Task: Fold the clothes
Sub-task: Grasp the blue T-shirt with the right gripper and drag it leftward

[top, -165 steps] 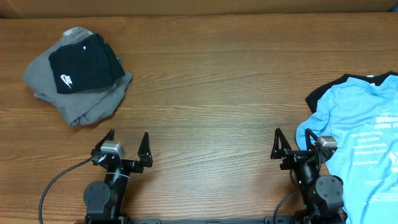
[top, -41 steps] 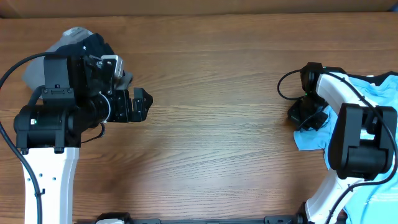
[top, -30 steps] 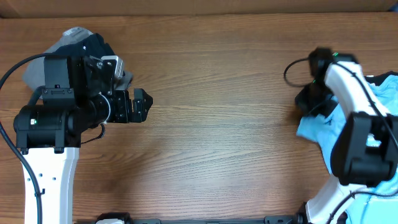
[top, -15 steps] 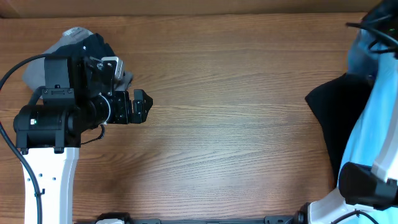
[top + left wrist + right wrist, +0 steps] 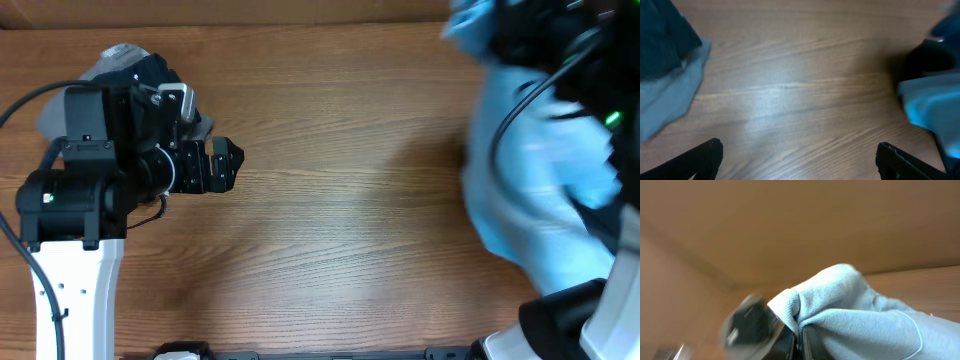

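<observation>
My right gripper (image 5: pixel 801 335) is shut on a bunched fold of the light-blue T-shirt (image 5: pixel 860 315). It holds the shirt high above the table. In the overhead view the T-shirt (image 5: pixel 535 190) hangs as a blurred sheet over the right side and hides the table beneath it. A grey garment (image 5: pixel 70 95) with a black one (image 5: pixel 150 75) on top lies piled at the far left. My left gripper (image 5: pixel 225 165) stands open just right of that pile, with nothing between its fingers (image 5: pixel 705 155). In the left wrist view the T-shirt (image 5: pixel 932 107) shows at the right edge.
The left arm's black body (image 5: pixel 90 190) and white base cover the table's left front. Bare wooden table (image 5: pixel 340 200) lies between the two arms. A wall edge runs along the back. A dark shape (image 5: pixel 932 57) sits behind the shirt in the left wrist view.
My right arm has swung the light-blue T-shirt up off the table and toward the back. The shirt now covers the black garment that showed half a second ago. The left arm has moved up.
</observation>
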